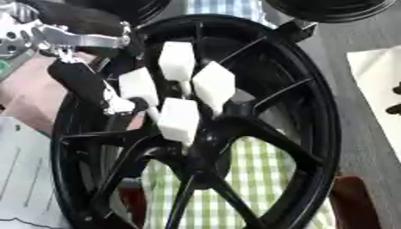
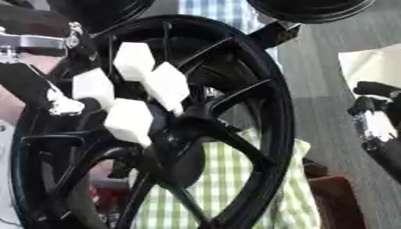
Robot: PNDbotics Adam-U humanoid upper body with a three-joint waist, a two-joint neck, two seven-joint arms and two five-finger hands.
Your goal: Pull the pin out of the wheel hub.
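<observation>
in the left eye view the black wheel hub [image 1: 205, 147] stands on edge and fills the picture, spokes fanning out from its centre. the left hand [image 1: 94, 89] comes in from the upper left and lies against the rim on the hub's left side, its dark fingers [image 1: 82, 82] curled down toward the spokes. four white pins [image 1: 180, 120] cluster just above and left of the hub's centre, sticking out toward the camera and a little upward; the lowest one sits nearest the centre. i cannot tell whether the fingers actually close on a pin or only rest beside them; the nearest white pin [image 1: 138, 86] lies just right of the fingertips. the pull would, i judge, run along the pin's long axis, outward from the hub face.

in the right eye view the same cluster shows left of the hub's centre, with the left hand at the far left edge. the right hand [image 2: 374, 118] hangs well right of the rim, fingers relaxed and holding nothing, so the left hand is much the nearer.
</observation>
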